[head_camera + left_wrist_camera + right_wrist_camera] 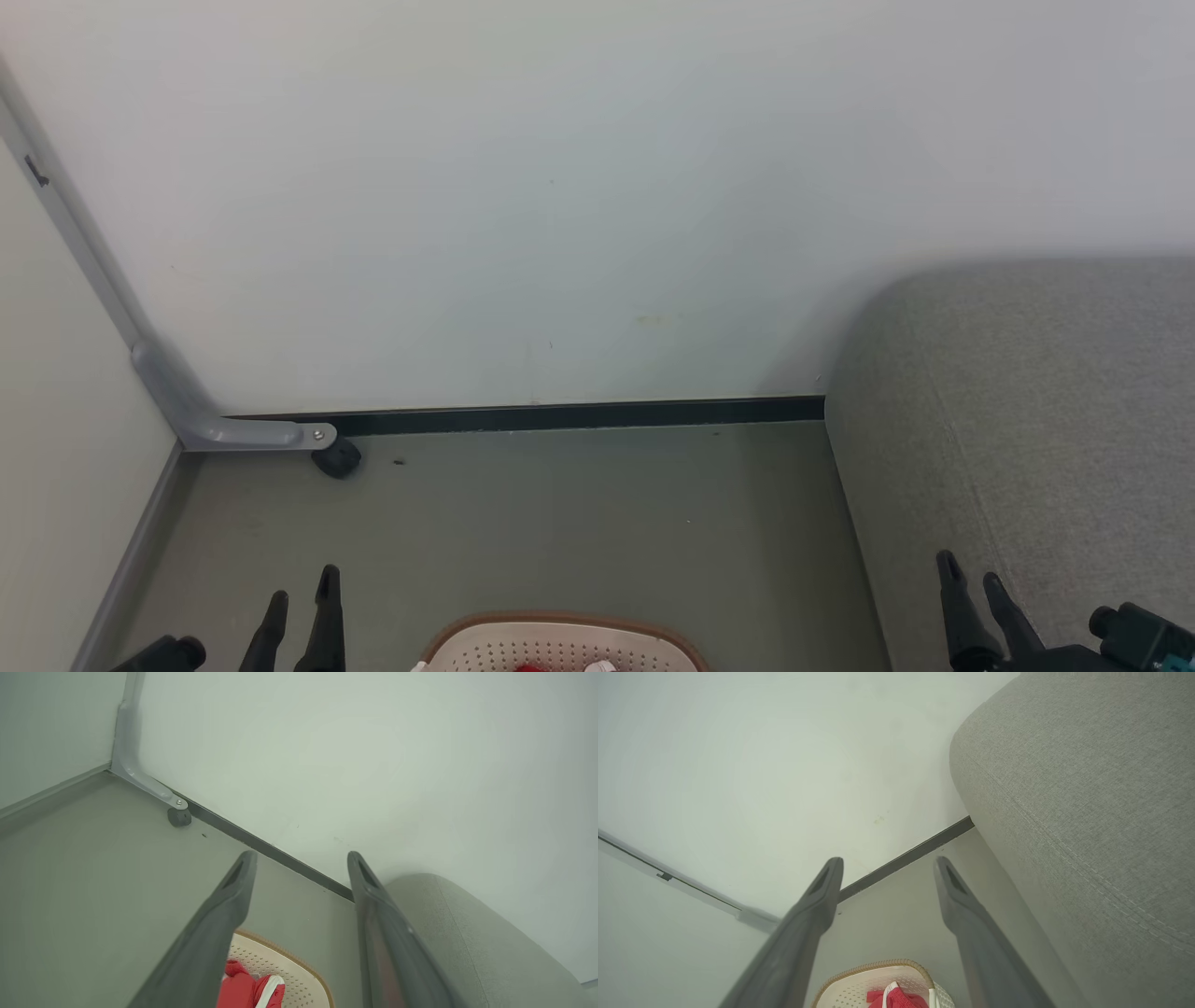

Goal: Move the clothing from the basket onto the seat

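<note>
The clothing lies in the basket at the bottom centre of the head view, on the floor just left of the seat. We judge the red fabric light, soft and limp: it will drape and may snag the rim. We advise pinching a raised fold near its middle. The left gripper and right gripper hang empty, jaws apart, flanking the basket.

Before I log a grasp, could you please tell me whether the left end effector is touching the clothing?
Apart. The head view shows bare floor between the left end effector and the basket holding the clothing.
</note>
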Controlling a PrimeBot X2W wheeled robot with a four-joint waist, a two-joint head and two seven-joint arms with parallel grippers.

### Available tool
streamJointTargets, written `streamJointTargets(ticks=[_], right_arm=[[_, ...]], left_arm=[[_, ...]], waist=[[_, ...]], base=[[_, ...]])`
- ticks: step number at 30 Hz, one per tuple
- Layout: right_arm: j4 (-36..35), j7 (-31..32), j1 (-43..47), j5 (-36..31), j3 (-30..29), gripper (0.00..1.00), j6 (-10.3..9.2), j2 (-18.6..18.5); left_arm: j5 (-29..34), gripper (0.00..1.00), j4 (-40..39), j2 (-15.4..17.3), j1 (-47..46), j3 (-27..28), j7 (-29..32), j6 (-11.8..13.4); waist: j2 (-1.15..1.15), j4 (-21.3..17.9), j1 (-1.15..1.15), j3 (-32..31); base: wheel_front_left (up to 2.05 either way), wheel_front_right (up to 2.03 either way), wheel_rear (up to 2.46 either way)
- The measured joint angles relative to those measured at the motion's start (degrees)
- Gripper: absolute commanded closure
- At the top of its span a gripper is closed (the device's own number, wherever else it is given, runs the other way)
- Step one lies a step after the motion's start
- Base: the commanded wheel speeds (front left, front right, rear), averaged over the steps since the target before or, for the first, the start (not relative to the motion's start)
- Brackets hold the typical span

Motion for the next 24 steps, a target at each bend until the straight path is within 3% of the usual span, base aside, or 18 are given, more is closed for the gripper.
streamJointTargets(ticks=[24], right_arm=[[-0.9,-5.1,0.1,-18.4,5.9,0.0,-4.03,-3.1]], left_arm=[[20.5,0.0,2.5,0.9,0.2,-4.1,-5.0,4.0]], waist=[[0.0,-0.2,0.0,-1.2]], base=[[0.0,0.0,0.0]])
